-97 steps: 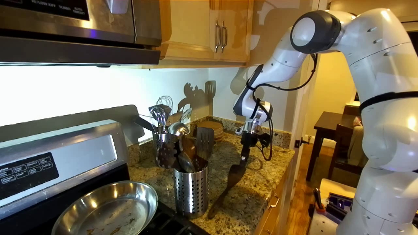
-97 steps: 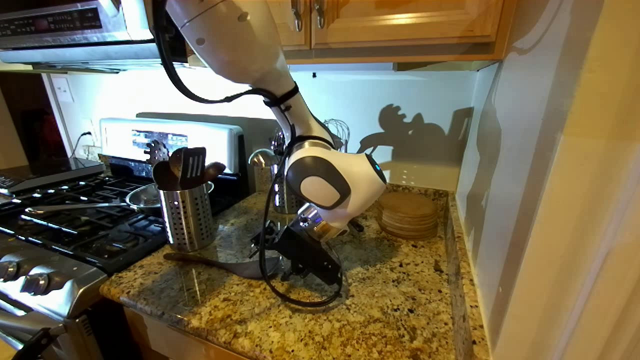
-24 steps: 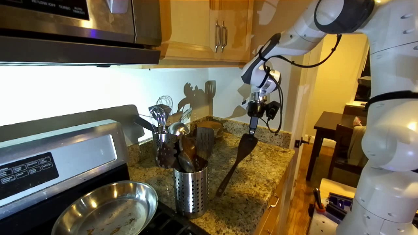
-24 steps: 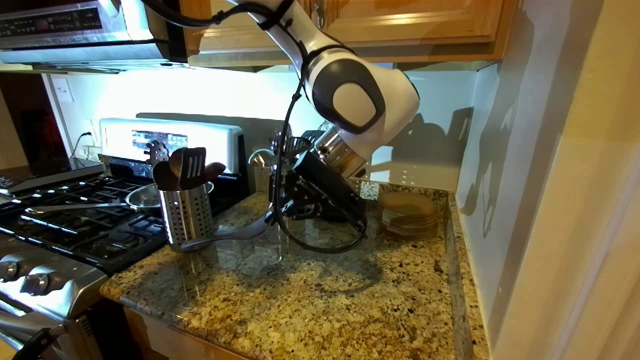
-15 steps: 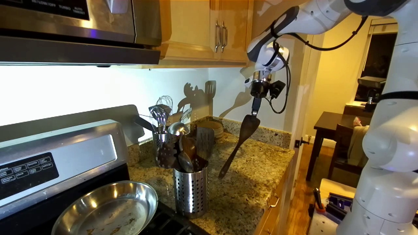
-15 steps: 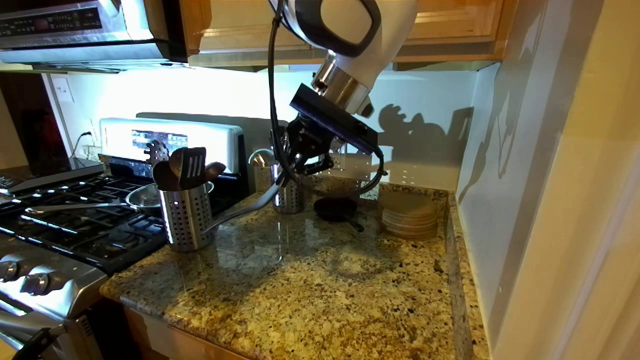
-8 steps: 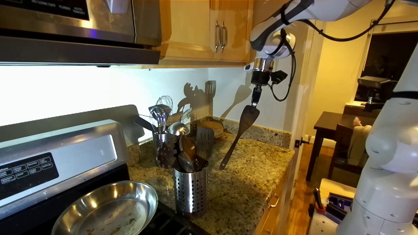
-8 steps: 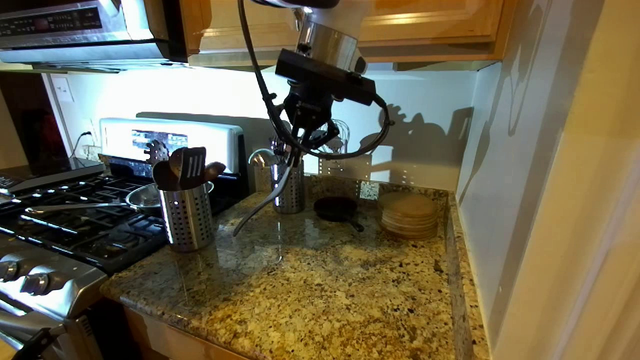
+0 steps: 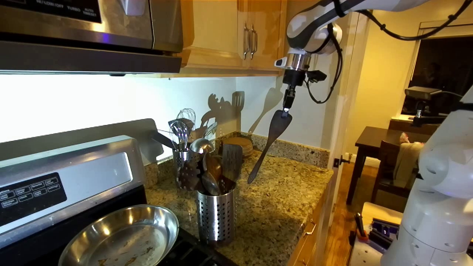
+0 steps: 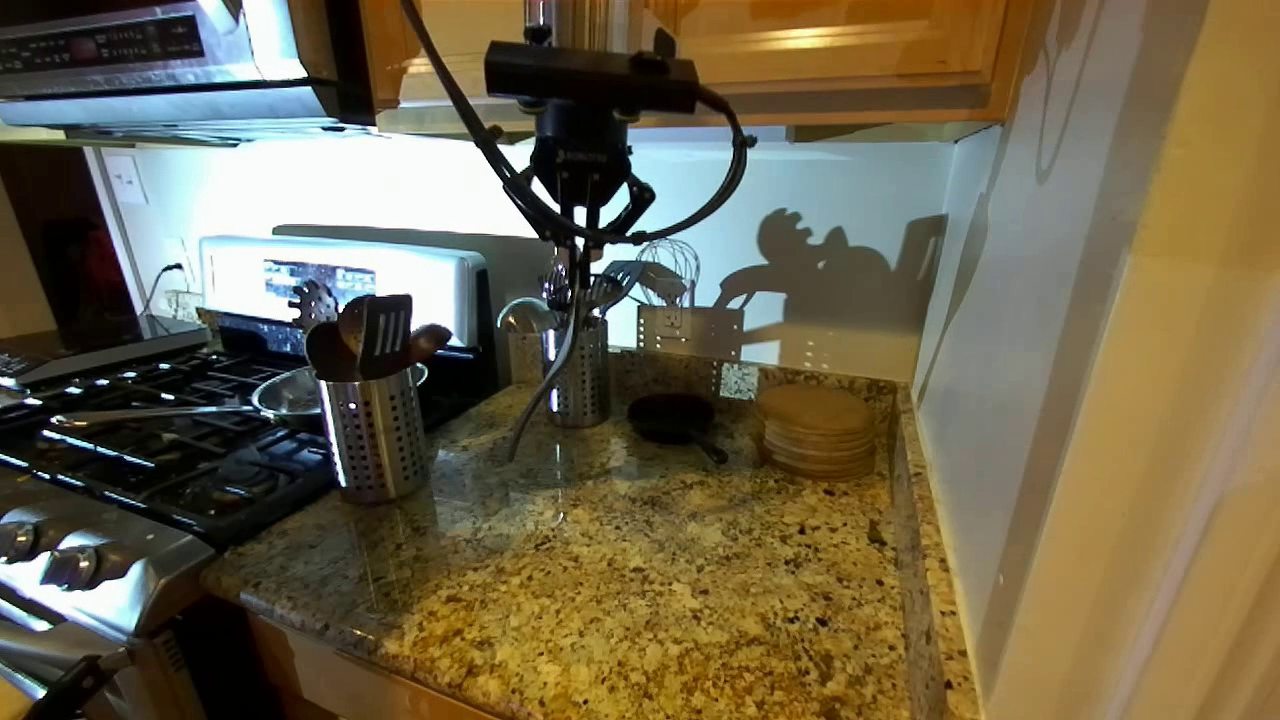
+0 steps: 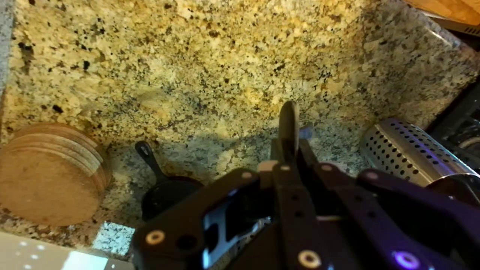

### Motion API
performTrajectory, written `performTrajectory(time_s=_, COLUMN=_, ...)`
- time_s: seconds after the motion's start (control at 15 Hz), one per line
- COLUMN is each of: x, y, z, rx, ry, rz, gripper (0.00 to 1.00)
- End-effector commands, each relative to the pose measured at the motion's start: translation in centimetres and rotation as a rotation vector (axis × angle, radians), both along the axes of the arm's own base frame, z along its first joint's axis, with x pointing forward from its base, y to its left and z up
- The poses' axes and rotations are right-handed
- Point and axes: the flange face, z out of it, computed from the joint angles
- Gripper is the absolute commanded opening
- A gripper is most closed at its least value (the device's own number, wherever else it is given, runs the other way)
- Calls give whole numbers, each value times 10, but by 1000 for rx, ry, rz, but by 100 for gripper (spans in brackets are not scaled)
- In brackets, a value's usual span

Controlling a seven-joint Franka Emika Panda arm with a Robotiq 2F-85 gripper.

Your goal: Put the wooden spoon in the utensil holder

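Gripper (image 9: 285,110) clamped on bowl end of wooden spoon (image 9: 278,128), right of centre in an exterior view | handle hangs slanted down-left, apart from utensil holder (image 9: 216,218), lower centre | risk: slanted handle may strike rim or crowded utensils (image 9: 214,166) and pivot in narrow pinch.

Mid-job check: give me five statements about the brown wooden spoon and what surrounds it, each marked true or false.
1. The black two-fingered gripper holds the brown wooden spoon by its wide end. True.
2. That wide end points down. False: it is the upper end.
3. The perforated steel cylinder holder beside the black gas stove contains dark utensils. True.
4. The spoon stands inside that holder. False: it hangs in mid-air, outside it.
5. The shiny round steel frying pan sits on the stove. True.
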Motion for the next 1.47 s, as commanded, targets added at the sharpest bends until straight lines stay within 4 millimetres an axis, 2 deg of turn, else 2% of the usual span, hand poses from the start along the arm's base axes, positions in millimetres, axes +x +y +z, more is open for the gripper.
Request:
performTrajectory(time_s=0.0, x=-2, y=4, z=5, rx=-10, ry=-9, rz=-1, gripper=7)
performTrajectory(time_s=0.53, x=-6, y=8, z=6, rx=-15, ry=-15, rz=1, gripper=5)
performTrajectory(time_s=0.8, x=-21, y=27, z=43, rx=-78, ry=-48, rz=87, gripper=5)
performTrajectory(time_s=1.4, x=-60, y=88, z=142, rx=-223, ry=-140, rz=337, gripper=5)
